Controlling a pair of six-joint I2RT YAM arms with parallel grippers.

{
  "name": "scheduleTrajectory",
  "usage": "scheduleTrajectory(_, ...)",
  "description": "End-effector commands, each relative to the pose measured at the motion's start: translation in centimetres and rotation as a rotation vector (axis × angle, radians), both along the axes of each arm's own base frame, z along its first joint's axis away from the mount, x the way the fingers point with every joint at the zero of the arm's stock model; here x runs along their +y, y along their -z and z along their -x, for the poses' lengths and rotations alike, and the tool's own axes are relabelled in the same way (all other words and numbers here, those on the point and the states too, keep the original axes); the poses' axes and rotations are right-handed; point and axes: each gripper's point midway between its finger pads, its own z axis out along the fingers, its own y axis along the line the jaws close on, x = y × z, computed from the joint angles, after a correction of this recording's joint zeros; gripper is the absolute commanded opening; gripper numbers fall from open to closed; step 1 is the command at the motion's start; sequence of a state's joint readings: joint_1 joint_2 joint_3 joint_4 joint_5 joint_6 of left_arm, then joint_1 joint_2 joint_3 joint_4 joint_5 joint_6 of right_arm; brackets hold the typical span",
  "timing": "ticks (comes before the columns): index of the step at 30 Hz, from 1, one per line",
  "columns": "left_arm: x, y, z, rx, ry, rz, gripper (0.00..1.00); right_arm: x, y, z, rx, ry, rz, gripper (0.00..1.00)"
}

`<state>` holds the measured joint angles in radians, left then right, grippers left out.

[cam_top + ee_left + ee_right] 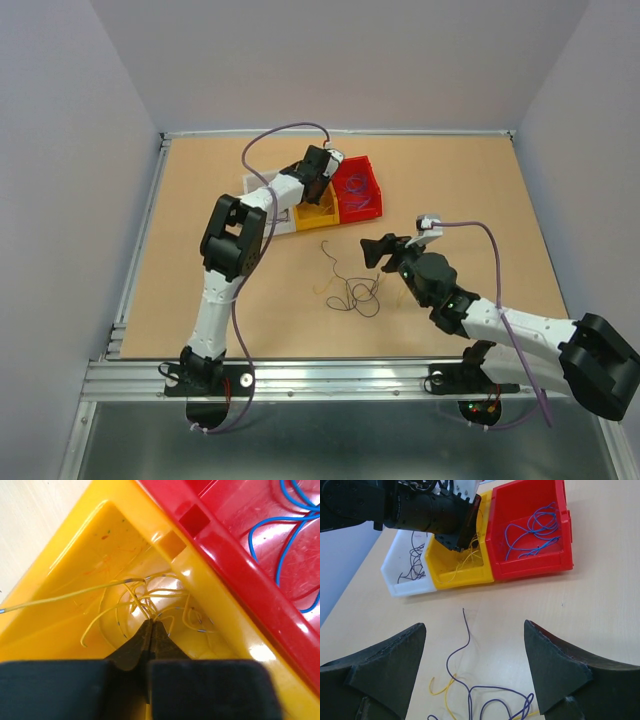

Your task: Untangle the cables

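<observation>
— Right pincer (474, 624)?
— Open. The cables (470, 692) lie just below, between its jaws; bare surface (600, 615) beyond.
— Left pincer (151, 626)?
— Closed, inside the yellow bin (70, 550), tips among yellow wires (165, 592); the red bin (235, 575) wall is just beside it.

Taking the middle bin (316, 214) as the anchor: it sits toward the back of the counter (480, 200). The left-hand bin (405, 575) touches it on one side and the right-hand bin (360, 190) on the other. Each bin has wires (150, 597) lying in it. The left fingers (151, 630) are down inside the middle bin, among its wires. The loose cables (352, 292) lie on the counter in front of the middle bin, a bit to the right. The right fingers (372, 252) are over there too, just beside the cables.
</observation>
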<state>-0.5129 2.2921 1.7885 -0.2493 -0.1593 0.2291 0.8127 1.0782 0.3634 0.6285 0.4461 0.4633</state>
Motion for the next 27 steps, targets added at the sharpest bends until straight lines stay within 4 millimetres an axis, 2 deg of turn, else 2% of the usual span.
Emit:
scheduleTrajectory(1, 0.5, -1.3, 1.1, -0.001, -0.002, 0.12, 0.21, -0.6, -1.2, 0.0, -0.044, 0.021, -0.023, 0.84)
scheduleTrajectory(2, 0.6, -4.7, 0.7, -0.069, -0.004, 0.16, 0.31, -0.6, -1.3, 0.0, -0.047, 0.021, -0.026, 0.84)
scheduleTrajectory(5, 1.3, -7.2, 1.0, -0.152, -0.011, 0.191, 0.41, -0.6, -1.3, 0.0, -0.047, 0.019, -0.024, 0.84)
scheduleTrajectory(6, 1.3, -9.8, 0.9, -0.217, -0.008, 0.217, 0.45, -0.5, -1.2, 0.0, -0.044, 0.016, -0.021, 0.84)
scheduleTrajectory(7, 1.8, -9.6, 1.5, -0.224, -0.009, 0.211, 0.48, -0.4, -1.2, 0.0, -0.044, 0.014, -0.021, 0.84)
scheduleTrajectory(8, 2.1, -11.5, 1.7, -0.265, -0.011, 0.228, 0.51, -0.5, -1.2, -0.1, -0.044, 0.017, -0.021, 0.84)
scheduleTrajectory(9, 2.3, -12.2, 1.9, -0.284, -0.009, 0.23, 0.57, -0.5, -1.1, -0.1, -0.042, 0.016, -0.019, 0.84)
scheduleTrajectory(10, 2.4, -12.2, 2.3, -0.292, -0.005, 0.233, 0.59, -0.4, -1.1, -0.1, -0.041, 0.016, -0.018, 0.84)
scheduleTrajectory(11, 2.5, -13.4, 2.5, -0.315, -0.001, 0.243, 0.61, -0.3, -1.1, -0.1, -0.041, 0.014, -0.018, 0.84)
scheduleTrajectory(12, 2.6, -13.8, 2.7, -0.324, 0.002, 0.247, 0.64, -0.4, -1.1, -0.1, -0.041, 0.014, -0.018, 0.84)
scheduleTrajectory(17, 3.0, -14.7, 3.6, -0.341, 0.014, 0.25, 0.64, -0.2, -1.1, -0.1, -0.039, 0.011, -0.016, 0.84)
scheduleTrajectory(21, 3.1, -16.2, 4.3, -0.369, 0.03, 0.269, 0.61, -0.2, -1.1, -0.1, -0.041, 0.008, -0.014, 0.84)
scheduleTrajectory(23, 2.6, -16.2, 5.0, -0.36, 0.068, 0.287, 0.62, -0.2, -1.3, -0.1, -0.045, 0.008, -0.015, 0.84)
scheduleTrajectory(24, 2.6, -17.0, 5.3, -0.371, 0.085, 0.297, 0.63, -0.2, -1.3, -0.1, -0.046, 0.008, -0.016, 0.84)
scheduleTrajectory(25, 1.9, -16.8, 6.1, -0.354, 0.134, 0.318, 0.64, -0.3, -1.4, -0.1, -0.048, 0.008, -0.016, 0.84)
scheduleTrajectory(27, 1.3, -18.1, 7.2, -0.381, 0.2, 0.325, 0.65, -0.4, -1.5, -0.1, -0.052, 0.012, -0.016, 0.84)
